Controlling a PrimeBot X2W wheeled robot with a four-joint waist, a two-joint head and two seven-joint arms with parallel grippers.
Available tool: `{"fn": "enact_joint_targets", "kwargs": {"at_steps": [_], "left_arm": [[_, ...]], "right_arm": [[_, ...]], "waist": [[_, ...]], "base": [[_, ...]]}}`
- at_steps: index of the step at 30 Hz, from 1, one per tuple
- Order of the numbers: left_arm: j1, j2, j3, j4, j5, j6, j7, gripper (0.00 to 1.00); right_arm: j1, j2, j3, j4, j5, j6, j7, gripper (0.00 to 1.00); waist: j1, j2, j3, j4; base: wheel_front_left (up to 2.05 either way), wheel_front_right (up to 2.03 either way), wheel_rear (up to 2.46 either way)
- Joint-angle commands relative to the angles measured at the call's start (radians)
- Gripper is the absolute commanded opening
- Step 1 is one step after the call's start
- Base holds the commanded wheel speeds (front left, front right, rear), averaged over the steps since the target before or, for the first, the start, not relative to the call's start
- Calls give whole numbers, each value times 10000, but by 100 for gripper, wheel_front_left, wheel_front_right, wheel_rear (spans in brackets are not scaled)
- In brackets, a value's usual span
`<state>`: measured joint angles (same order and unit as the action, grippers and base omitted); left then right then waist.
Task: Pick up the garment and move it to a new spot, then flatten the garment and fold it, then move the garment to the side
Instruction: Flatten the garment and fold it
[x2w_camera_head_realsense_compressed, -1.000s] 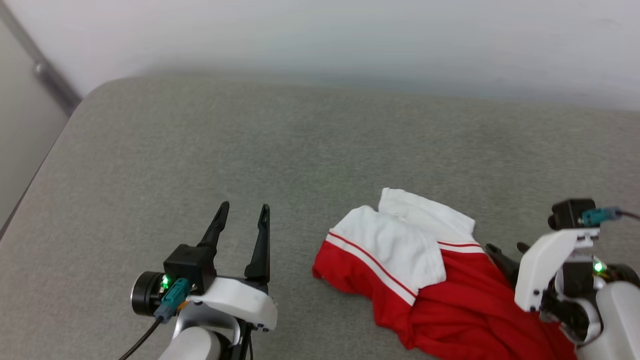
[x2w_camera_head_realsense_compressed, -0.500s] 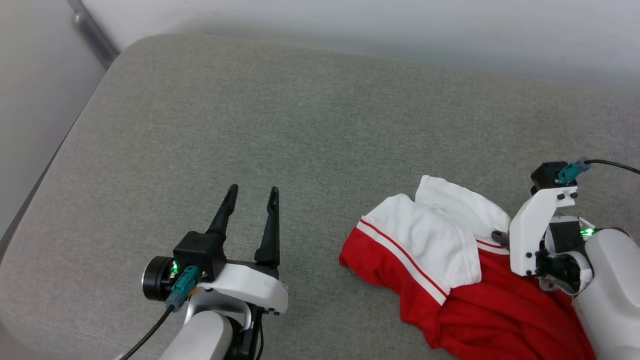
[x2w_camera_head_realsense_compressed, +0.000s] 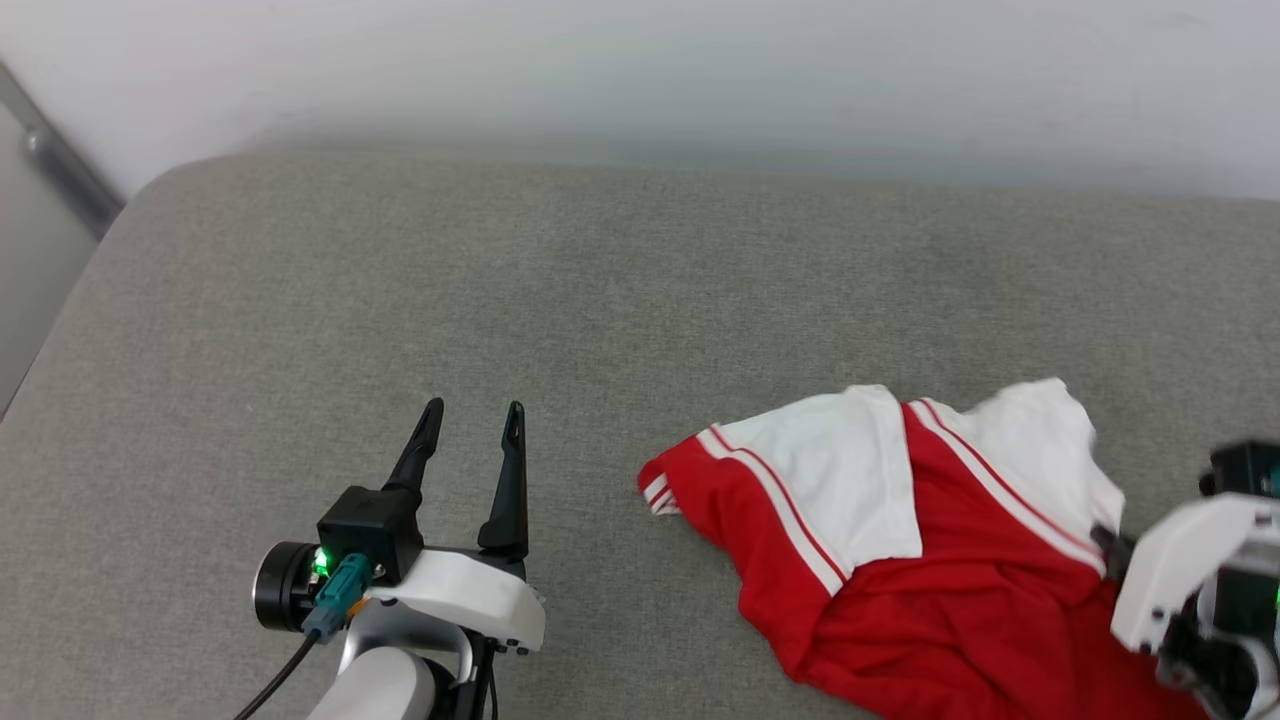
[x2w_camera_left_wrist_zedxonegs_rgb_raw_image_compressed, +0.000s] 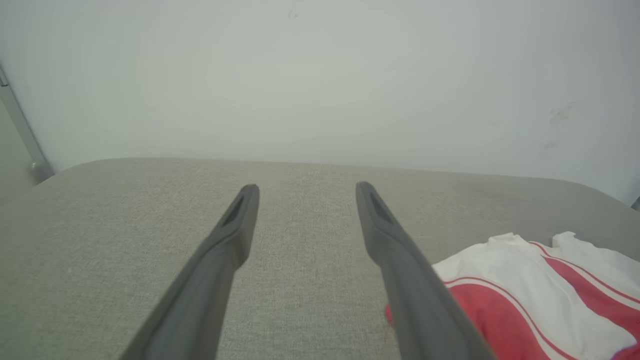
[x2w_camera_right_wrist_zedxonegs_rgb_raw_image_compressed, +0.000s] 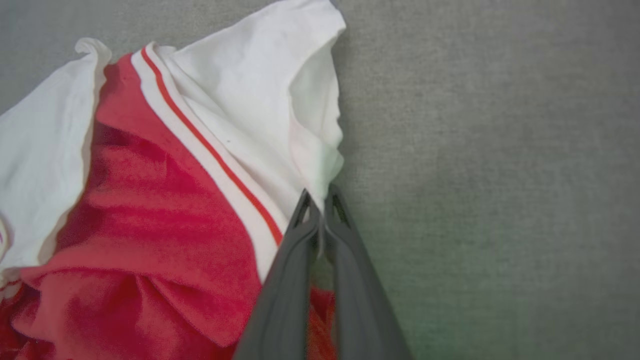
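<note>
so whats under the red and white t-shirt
The red and white T-shirt lies crumpled on the grey padded surface, which shows around it. The right gripper pinches its white sleeve edge. Anything beneath the bunched folds is covered.

1. Most of the head view is a big grey woven fabric surface (x2w_camera_head_realsense_compressed: 400, 300), kind of like a cushion or mattress top. Fine texture, pretty flat.
2. Its far left corner (x2w_camera_head_realsense_compressed: 165, 185) is rounded off, upper left of the frame.
3. Behind it there's a plain pale grey-white wall (x2w_camera_head_realsense_compressed: 640, 70) across the whole top.
4. A grey metal rail (x2w_camera_head_realsense_compressed: 55, 165) runs diagonally down the upper left edge.
5. Past the surface's left edge is a beige-grey strip (x2w_camera_head_realsense_compressed: 25, 300); floor or wall, can't tell.
6. The left wrist view has faint scuff marks (x2w_camera_left_wrist_zedxonegs_rgb_raw_image_compressed: 560, 112) on the wall, upper right.
7. Light is soft and even, no hard shadows.
</note>
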<state>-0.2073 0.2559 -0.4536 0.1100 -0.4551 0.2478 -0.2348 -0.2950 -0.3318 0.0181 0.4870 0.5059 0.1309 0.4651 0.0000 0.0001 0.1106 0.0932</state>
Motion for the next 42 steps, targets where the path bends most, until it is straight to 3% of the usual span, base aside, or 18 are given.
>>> {"fn": "enact_joint_targets", "kwargs": {"at_steps": [1,2,3,4,5,17,22,29,34,42], "left_arm": [[100,65,-2,-61,-35,48,28,100],[144,86,0,-80,-43,64,39,100],[173,106,-11,-100,-51,70,74,100],[188,120,-16,-128,-57,78,80,100],[190,135,-12,-150,-44,72,103,100],[839,436,169,-160,-264,344,277,100],[1180,580,215,-186,-371,449,393,100],[1031,735,224,-228,-388,473,617,100],[120,818,-74,-158,-331,36,1194,100],[-2624,577,-741,632,-464,-1131,2885,100]], "right_arm": [[353,301,-305,27,-69,-3,-65,0],[631,422,-574,53,-207,-1,-140,0],[920,531,-828,119,-319,-4,-186,24],[1146,719,-1016,173,-372,-4,-224,58],[1301,879,-1152,149,-495,-4,-324,100],[2047,1543,-1414,-1607,-2092,-3,-4182,100],[2547,1893,-1284,-2661,-2631,-3,-4622,100],[3284,2373,-844,-4437,-3035,-3,-4418,100],[3523,2608,-630,-5447,-3129,-3,-4104,100],[2971,2754,-255,-6372,-3105,-3,-3910,100]], "waist": [[0,-1,-99,-119],[0,-1,-121,-155],[0,-1,-143,-176],[0,-1,-158,-199],[0,-1,-173,-226],[0,-1,-736,-398],[0,-1,-1077,-500],[0,-1,-1070,-757],[0,-1,-754,-1085],[0,-1,418,-1833]], "base": [[0,0,0],[0,0,0],[0,0,0],[0,0,0],[0,0,0],[0,0,0],[0,0,0],[0,0,0],[0,0,0],[0,0,0]]}}
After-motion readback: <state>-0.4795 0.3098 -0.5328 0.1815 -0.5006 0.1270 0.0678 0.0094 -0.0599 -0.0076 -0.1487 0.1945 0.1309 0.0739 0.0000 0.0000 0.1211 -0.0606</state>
